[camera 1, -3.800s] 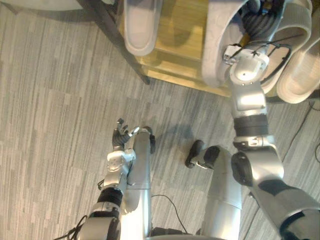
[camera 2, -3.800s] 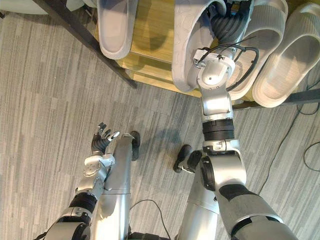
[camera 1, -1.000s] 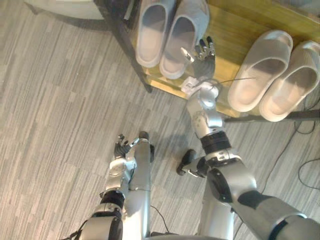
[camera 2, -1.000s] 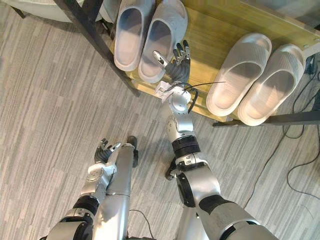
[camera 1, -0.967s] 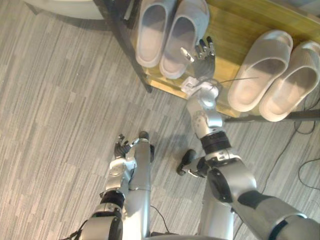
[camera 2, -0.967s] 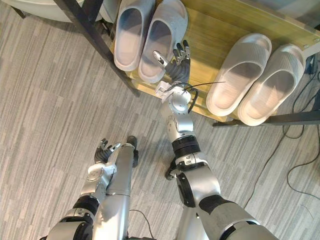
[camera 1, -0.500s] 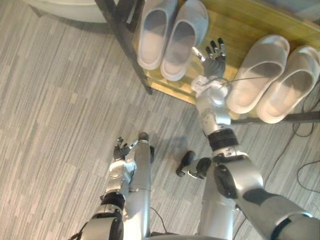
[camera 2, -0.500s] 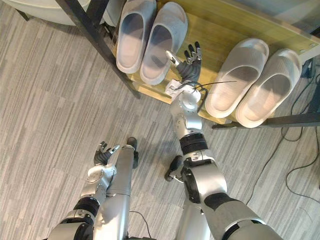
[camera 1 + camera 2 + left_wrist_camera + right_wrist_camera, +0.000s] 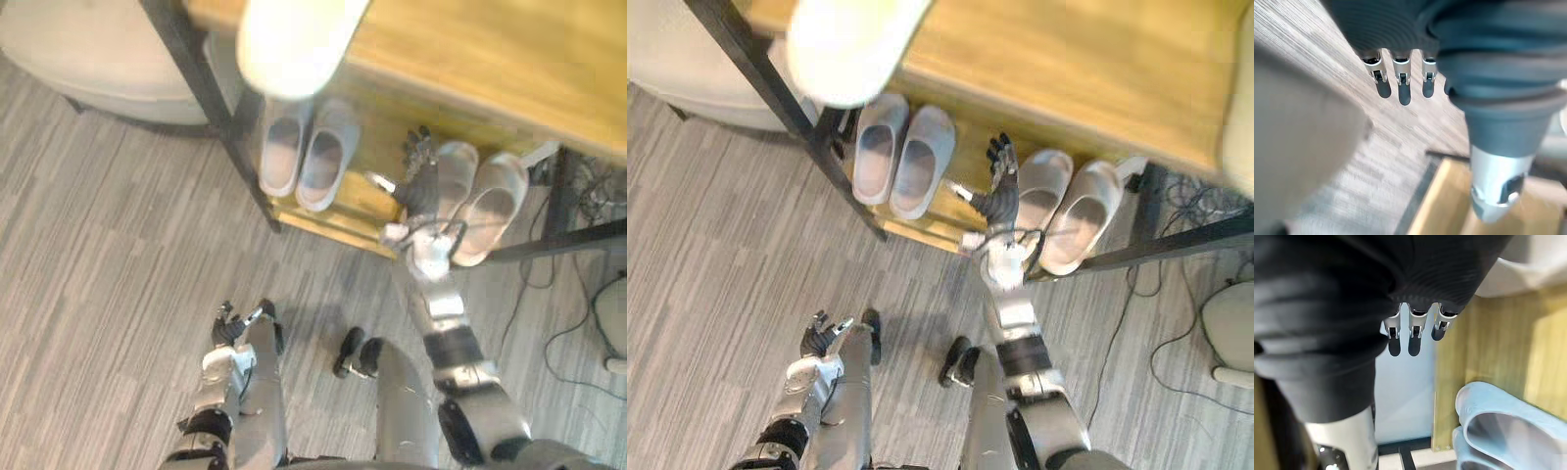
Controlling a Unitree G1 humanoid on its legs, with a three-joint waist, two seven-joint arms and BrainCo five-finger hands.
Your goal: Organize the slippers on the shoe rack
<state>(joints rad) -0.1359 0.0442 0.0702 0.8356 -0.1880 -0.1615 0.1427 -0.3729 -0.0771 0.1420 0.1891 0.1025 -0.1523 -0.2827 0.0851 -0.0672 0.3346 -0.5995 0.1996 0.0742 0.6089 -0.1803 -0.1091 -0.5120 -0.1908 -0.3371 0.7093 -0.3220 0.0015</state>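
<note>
The shoe rack's lower wooden shelf (image 9: 380, 142) carries a grey pair of slippers (image 9: 299, 157) at its left and a beige pair (image 9: 472, 196) at its right, both side by side with toes inward. My right hand (image 9: 419, 181) is raised in front of the shelf between the pairs, close to the beige one, fingers (image 9: 1410, 340) straight and holding nothing. My left hand (image 9: 818, 338) hangs low over the floor, open and empty. A pale slipper's end (image 9: 289, 44) juts over the front of the top shelf (image 9: 470, 49).
Black rack legs (image 9: 211, 108) stand at the left and right (image 9: 1176, 245). A round beige chair seat (image 9: 88, 59) sits left of the rack. Loose cables (image 9: 1136, 333) and a white object (image 9: 1229, 343) lie on the grey plank floor at the right.
The camera has pulled back, bringing the top shelf into view. My right hand has drifted from beside the grey pair toward the beige pair, still open. The left hand stays low.
</note>
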